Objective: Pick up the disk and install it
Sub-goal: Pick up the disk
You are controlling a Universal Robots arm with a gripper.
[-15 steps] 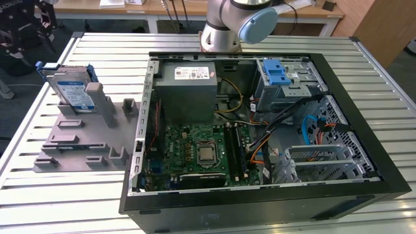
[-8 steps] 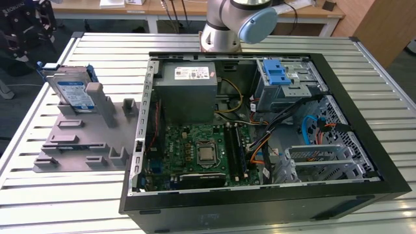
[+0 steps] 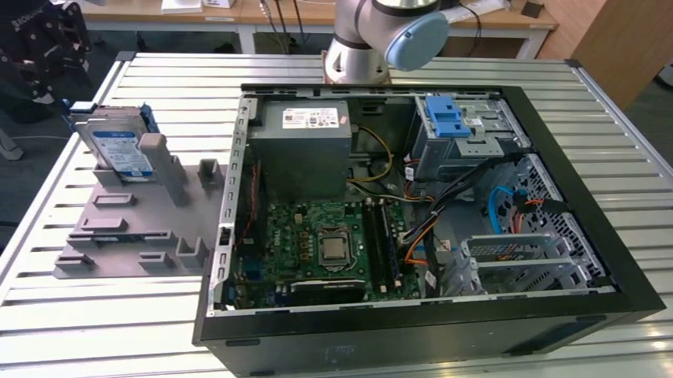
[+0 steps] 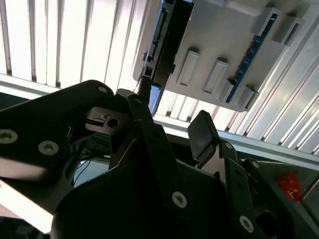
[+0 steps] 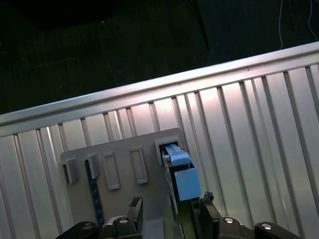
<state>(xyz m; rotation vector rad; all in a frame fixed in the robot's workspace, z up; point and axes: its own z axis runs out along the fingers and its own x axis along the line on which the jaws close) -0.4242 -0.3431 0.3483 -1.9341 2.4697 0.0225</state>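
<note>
The disk (image 3: 113,148), silver with a white and blue label, stands on edge in a grey holder (image 3: 126,228) at the exterior view's left, outside the computer case. The black wrist assembly (image 3: 42,47) hangs above and behind it. In the first wrist view my gripper (image 5: 169,209) is open over the disk (image 5: 180,175), one finger (image 5: 134,206) on each side of its blue-railed upper edge and apart from it. In the second wrist view my gripper (image 4: 173,109) is open, one fingertip (image 4: 144,87) close to the disk's dark edge (image 4: 169,45).
The open computer case (image 3: 589,205) fills the middle of the slatted metal table (image 3: 126,331). Inside are a grey power supply box (image 3: 305,150), a drive bay with a blue latch (image 3: 450,118) and a metal cage (image 3: 526,264). The table edge (image 5: 149,92) runs just beyond the holder.
</note>
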